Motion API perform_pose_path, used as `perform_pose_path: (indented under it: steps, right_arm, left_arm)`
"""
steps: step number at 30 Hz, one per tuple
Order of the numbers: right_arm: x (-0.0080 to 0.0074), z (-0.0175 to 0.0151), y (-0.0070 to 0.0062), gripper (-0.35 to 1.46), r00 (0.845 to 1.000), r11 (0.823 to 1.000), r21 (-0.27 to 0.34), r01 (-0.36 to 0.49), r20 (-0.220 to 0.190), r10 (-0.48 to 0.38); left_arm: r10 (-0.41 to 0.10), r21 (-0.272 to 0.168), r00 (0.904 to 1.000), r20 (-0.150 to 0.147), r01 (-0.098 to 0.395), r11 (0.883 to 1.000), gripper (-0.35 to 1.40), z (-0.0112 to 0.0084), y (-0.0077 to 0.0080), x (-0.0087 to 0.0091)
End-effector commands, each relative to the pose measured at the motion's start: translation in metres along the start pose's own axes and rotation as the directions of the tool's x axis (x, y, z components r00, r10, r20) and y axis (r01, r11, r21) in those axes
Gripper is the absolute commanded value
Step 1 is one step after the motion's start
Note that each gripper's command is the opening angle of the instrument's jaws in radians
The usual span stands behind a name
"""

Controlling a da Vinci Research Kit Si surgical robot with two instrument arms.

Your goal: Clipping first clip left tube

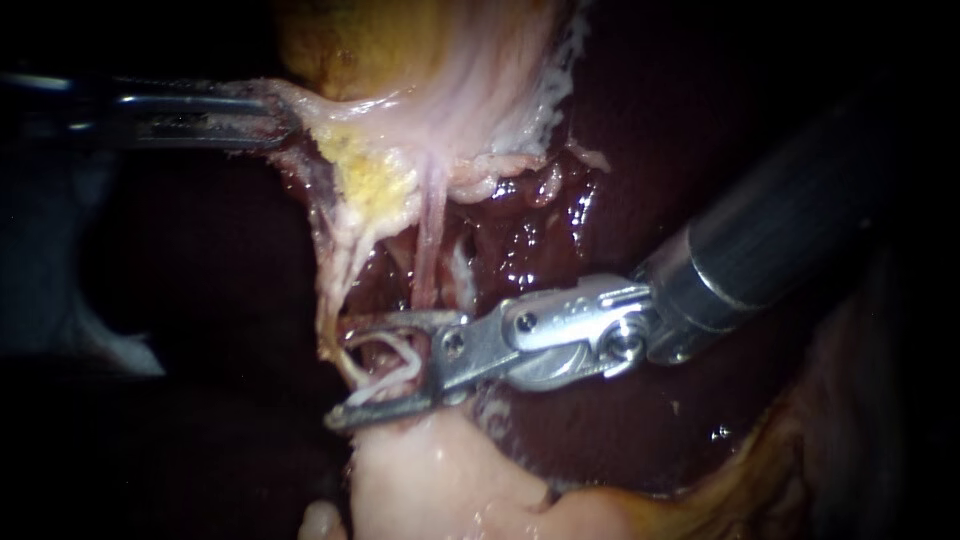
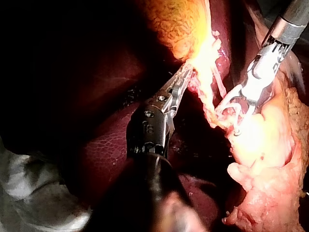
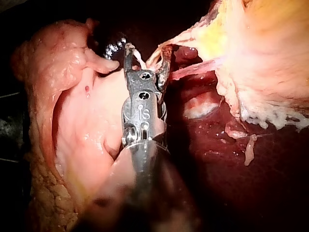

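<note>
My left instrument (image 1: pixel 282 118) comes in at the upper left, its jaws shut on the pale edge of the gallbladder (image 1: pixel 400 50), holding it taut. Two strands hang from the yellow fat: the broad pale left tube (image 1: pixel 340 250) and a thin pink right tube (image 1: pixel 430 230). My right instrument (image 1: pixel 338 373) has its jaws open, straddling the lower end of the left tube, with an open white clip around it in the gap. In the right wrist view, the same open jaws (image 3: pixel 147 50) hold the clip between them. From the left wrist view, my left instrument (image 2: pixel 186 72) grips tissue beside the gallbladder.
Dark red liver (image 1: pixel 560 220) lies behind the tubes and under my right instrument's shaft. A pale pink lump of tissue (image 1: pixel 440 480) sits just below the right jaws. White cloth (image 2: pixel 29 193) shows beside my left instrument's shaft.
</note>
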Motion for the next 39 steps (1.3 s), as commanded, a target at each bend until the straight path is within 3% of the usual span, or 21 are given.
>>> perform_pose_path:
  steps: [1,9,24,31,39]
  right_arm:
    - [0.0,-0.0001,0.0,0.49,1.0,1.0,0.0,0.0,0.0,0.0]
    - [-0.0001,-0.0014,-0.0004,0.49,1.0,1.0,0.005,0.001,-0.001,-0.001]
    - [0.0003,-0.0083,-0.0001,0.49,1.0,0.999,-0.032,-0.012,-0.004,0.012]
    - [-0.0004,-0.0085,0.0001,0.49,1.0,0.999,-0.037,-0.016,-0.003,0.016]
    - [-0.0023,-0.0077,0.0017,0.49,0.999,0.998,-0.047,-0.045,-0.001,0.045]
  left_arm:
    - [0.0,0.0,1.0,0.0,0.0,1.0,-0.35,0.0,0.0,0.0]
    - [0.0,0.0,1.0,0.0,0.0,1.0,-0.35,0.0,0.0,0.0]
    - [0.0,0.0,1.0,0.0,0.0,1.0,-0.35,0.0,0.0,0.0]
    - [0.0,0.0,1.0,0.0,0.0,1.0,-0.35,0.0,0.0,0.0]
    - [0.0,0.001,1.0,0.0,0.0,1.0,-0.35,0.0001,0.0,0.0]
